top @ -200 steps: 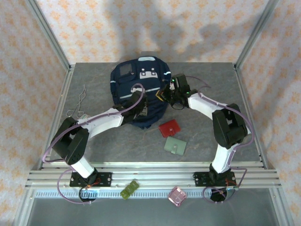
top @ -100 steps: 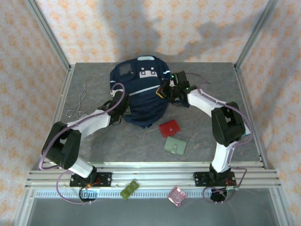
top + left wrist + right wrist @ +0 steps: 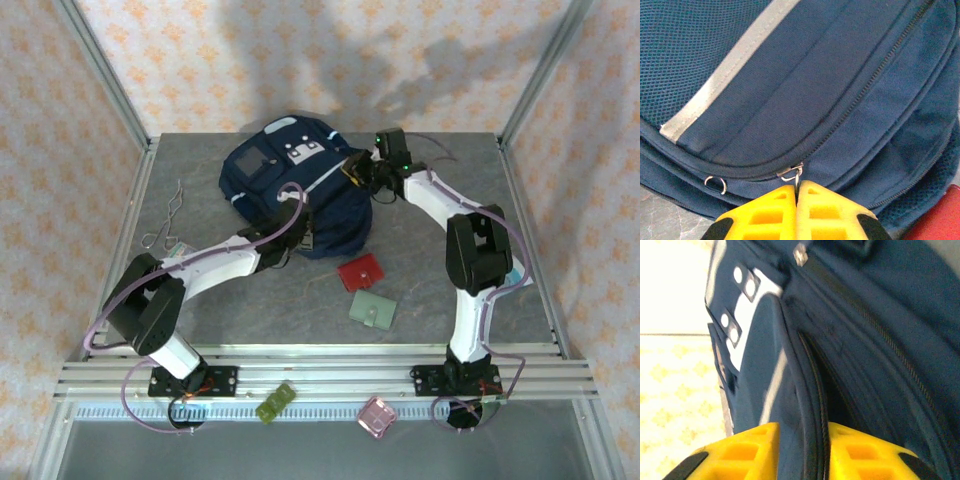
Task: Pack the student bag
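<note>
The left hand is at the near edge of the student bag, pinched tight on a little metal zip pull. The bag lies on the desk. It looks big, soft and floppy, so zips and edges are the best places to hold. At the bag's right side, the right hand squeezes a fold of its cloth

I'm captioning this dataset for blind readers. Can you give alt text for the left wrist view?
The left tool, its yellow fingers closed together, pinches a metal zipper pull on the navy bag. A grey stripe crosses the fabric at upper left, and the edge of a red item shows at lower right.
</note>
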Robot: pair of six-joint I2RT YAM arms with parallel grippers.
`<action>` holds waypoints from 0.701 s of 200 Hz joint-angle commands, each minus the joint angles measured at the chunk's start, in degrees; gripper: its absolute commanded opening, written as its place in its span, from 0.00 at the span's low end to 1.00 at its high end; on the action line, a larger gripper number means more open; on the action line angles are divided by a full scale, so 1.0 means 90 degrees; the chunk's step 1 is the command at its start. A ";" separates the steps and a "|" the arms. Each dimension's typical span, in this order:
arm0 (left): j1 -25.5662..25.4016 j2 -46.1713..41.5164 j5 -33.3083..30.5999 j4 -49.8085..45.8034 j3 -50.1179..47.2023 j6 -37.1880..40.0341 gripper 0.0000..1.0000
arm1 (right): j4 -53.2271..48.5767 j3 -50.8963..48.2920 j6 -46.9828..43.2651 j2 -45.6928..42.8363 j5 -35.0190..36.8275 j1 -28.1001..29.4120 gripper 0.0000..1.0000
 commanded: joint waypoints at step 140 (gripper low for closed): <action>0.0810 -0.0189 -0.1772 -0.0920 -0.0305 -0.0425 0.00 | 0.1079 -0.1398 0.0507 -0.0798 -0.0058 0.0823 0.00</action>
